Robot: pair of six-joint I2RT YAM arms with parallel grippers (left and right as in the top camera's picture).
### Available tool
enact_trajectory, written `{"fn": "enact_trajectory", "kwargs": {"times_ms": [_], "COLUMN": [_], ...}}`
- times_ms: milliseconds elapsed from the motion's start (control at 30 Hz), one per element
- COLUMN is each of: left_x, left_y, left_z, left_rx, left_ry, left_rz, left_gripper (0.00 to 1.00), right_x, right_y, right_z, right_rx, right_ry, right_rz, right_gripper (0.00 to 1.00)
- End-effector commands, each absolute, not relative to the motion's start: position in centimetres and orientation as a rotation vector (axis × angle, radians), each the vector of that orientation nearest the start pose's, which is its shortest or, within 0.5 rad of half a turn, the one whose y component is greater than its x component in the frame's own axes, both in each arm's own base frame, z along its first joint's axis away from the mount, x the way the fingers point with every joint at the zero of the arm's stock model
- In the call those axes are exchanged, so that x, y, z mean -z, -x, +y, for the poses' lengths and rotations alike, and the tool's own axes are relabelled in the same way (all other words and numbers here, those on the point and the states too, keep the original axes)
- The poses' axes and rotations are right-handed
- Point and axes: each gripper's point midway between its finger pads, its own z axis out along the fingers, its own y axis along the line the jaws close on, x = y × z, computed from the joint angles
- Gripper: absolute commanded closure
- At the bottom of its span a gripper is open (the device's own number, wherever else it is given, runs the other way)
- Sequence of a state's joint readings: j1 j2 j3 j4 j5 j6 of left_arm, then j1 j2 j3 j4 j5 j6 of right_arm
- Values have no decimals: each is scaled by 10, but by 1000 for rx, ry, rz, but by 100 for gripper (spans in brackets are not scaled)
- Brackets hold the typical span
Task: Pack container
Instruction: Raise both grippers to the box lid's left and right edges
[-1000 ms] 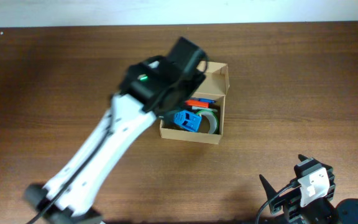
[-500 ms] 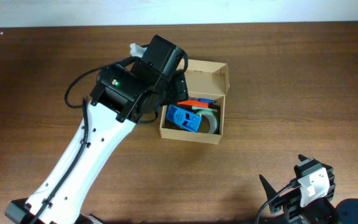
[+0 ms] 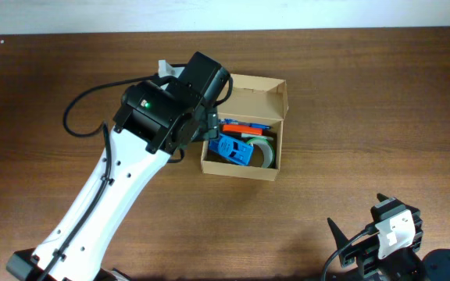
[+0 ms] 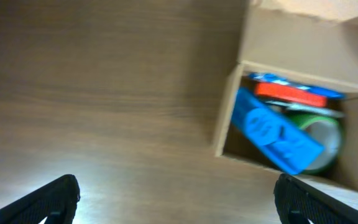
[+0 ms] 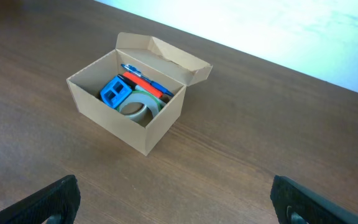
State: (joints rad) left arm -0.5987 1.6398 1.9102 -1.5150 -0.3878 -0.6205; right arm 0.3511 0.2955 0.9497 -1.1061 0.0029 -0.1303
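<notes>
Wood worktop (image 3: 366,94) spreads wide around the open box (image 3: 239,168). Left pincer (image 4: 176,202) near it, right pincer (image 5: 176,202) well apart, both gaping.

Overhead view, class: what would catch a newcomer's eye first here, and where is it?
The open cardboard box sits mid-table, lid flap up, holding a bright blue item, an orange item and a roll of tape. The white left arm slants up from the bottom left, its dark head at the box's left edge.

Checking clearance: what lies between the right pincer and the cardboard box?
Nothing: only bare table between right pincer and box, per the right wrist view.
</notes>
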Motion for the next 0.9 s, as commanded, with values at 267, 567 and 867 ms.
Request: {"fn": "enact_trajectory", "kwargs": {"times_ms": [267,567,867], "left_x": [-291,-288,-292], "left_y": [-311,-337,-396], "left_z": [-117,-112,-91], "left_rx": [-242,58,336], "left_ry": [127,203,382], "left_rz": [2605,2654,2547], "left_gripper": [0,0,75], "right_x": [-319,-306,-303], "right_y": [-164,-247,-350], "right_z": [55,85,107], "right_rx": [-233,-215,-84], "right_ry": [289,275,398], "right_rz": [1859,2186,2296], "right_gripper": [1,1,31]}}
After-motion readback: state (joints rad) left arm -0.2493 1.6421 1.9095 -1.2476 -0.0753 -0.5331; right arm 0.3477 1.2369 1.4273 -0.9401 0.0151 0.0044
